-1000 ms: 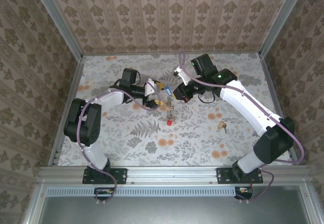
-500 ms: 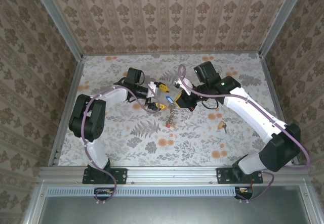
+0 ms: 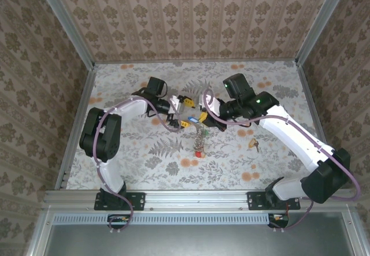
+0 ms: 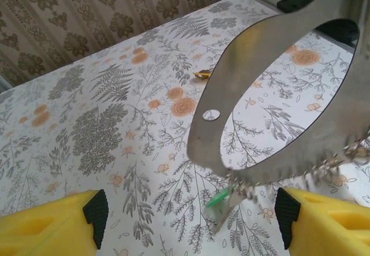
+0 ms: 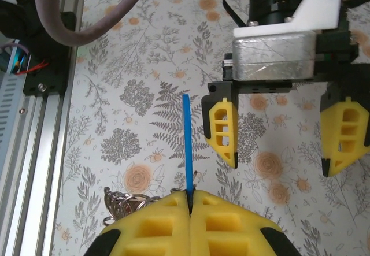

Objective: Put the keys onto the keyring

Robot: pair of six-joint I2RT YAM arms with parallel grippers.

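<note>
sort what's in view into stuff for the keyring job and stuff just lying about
job: keyring, blue key pinched in right gripper, red key, green key, orange key, left gripper open
not the job: floral table cover, purple cable

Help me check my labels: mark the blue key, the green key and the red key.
blue key (image 5: 187, 146): right wrist view, middle of its upright blue edge.
green key (image 4: 217, 198): left wrist view, its green head.
red key (image 3: 199, 153): top external view, its red head.
</note>
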